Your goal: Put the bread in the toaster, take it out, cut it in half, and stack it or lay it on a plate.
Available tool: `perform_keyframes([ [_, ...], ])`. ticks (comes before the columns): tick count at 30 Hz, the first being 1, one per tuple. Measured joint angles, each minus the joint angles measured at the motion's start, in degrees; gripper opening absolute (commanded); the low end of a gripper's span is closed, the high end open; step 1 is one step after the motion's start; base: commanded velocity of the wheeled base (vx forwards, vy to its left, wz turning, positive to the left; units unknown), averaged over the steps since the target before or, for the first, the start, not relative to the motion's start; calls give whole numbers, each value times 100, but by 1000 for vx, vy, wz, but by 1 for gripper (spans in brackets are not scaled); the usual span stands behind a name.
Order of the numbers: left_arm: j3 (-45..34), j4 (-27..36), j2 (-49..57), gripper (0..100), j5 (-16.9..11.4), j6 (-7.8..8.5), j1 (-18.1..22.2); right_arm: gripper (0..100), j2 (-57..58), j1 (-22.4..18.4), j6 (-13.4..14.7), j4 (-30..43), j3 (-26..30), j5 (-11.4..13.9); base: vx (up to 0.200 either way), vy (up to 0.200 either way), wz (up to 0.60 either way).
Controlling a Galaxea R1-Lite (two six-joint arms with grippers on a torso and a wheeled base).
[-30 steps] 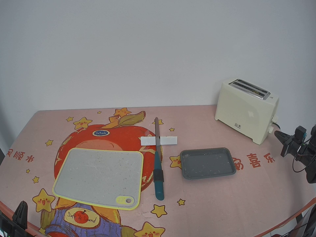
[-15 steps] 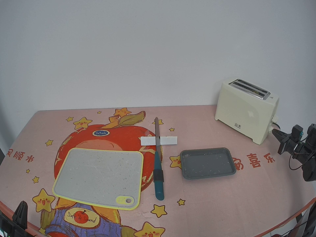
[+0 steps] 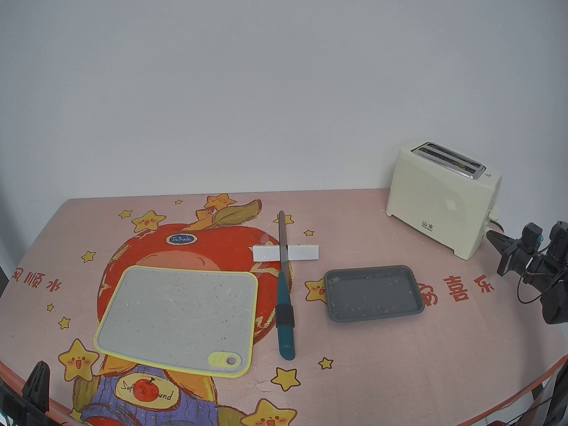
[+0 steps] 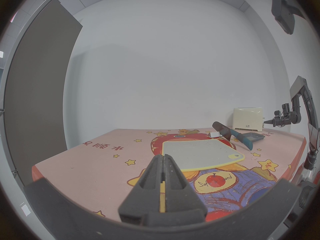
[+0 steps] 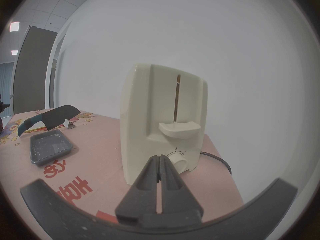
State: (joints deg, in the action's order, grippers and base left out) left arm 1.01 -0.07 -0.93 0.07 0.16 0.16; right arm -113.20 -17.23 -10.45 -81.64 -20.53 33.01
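The cream toaster [image 3: 444, 199] stands at the table's back right, with something brownish in one slot [image 3: 458, 162]. In the right wrist view its lever [image 5: 179, 129] sits low in the side groove, above a dial [image 5: 178, 160]. My right gripper [image 3: 490, 235] is shut and empty just right of the toaster's lever side, its tips [image 5: 159, 159] pointing at the dial. My left gripper [image 3: 39, 369] is shut and empty at the table's front left edge [image 4: 163, 159]. The grey plate [image 3: 373, 292] lies empty right of centre.
A grey cutting board [image 3: 177, 318] with a yellow rim lies front left. A teal-handled knife [image 3: 284, 291] rests across a white holder [image 3: 286, 252] between board and plate. The toaster's cord [image 5: 216, 159] trails behind it.
My right gripper has crept left toward the toaster's lever side. Left arm, knife, board and plate have not moved.
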Motion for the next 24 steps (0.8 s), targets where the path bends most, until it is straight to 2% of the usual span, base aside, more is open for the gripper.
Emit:
perform_keyframes([
  [24,0,0,0,0,0,2,0,0,-196,67,2,2,-63,-50,0,0,0],
])
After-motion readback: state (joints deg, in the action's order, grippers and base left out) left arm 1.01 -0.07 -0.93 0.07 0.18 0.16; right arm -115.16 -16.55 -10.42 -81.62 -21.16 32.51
